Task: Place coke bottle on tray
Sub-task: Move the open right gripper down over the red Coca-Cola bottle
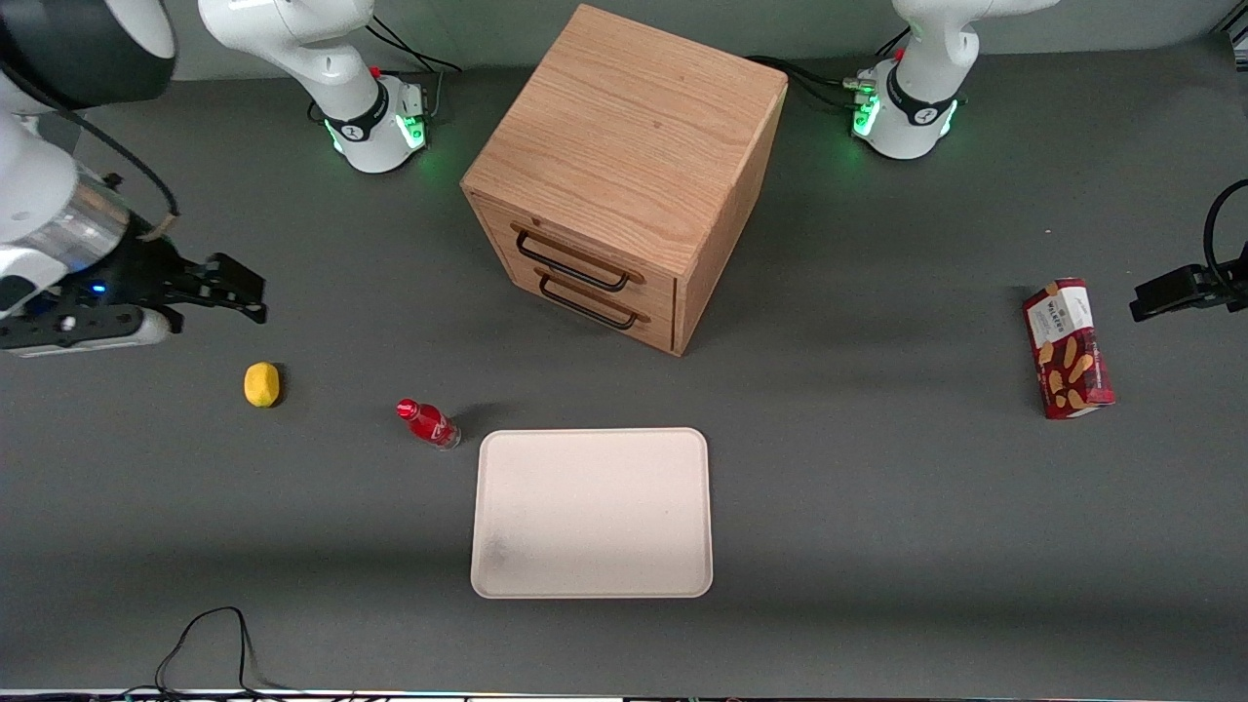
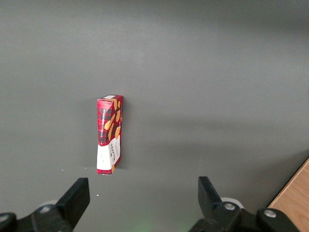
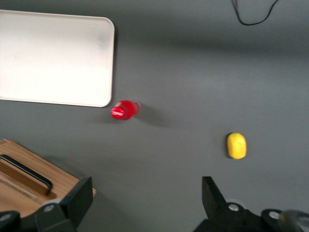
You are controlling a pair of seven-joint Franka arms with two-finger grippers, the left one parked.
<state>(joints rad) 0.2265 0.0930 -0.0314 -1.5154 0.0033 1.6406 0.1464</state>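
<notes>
The coke bottle (image 1: 427, 423), small and red with a red cap, stands on the grey table just beside the tray's corner, apart from it. It also shows in the right wrist view (image 3: 124, 110). The pale beige-pink tray (image 1: 592, 512) lies flat and empty, nearer the front camera than the wooden cabinet; its corner shows in the right wrist view (image 3: 58, 60). My gripper (image 1: 239, 292) hangs open and empty above the table at the working arm's end, farther from the front camera than the lemon, well away from the bottle. Its fingers spread wide in the right wrist view (image 3: 145, 198).
A yellow lemon (image 1: 261, 383) lies on the table between my gripper and the bottle (image 3: 236, 145). A wooden drawer cabinet (image 1: 624, 175) stands mid-table. A red snack box (image 1: 1068, 347) lies toward the parked arm's end. A black cable (image 1: 205, 648) loops at the table's front edge.
</notes>
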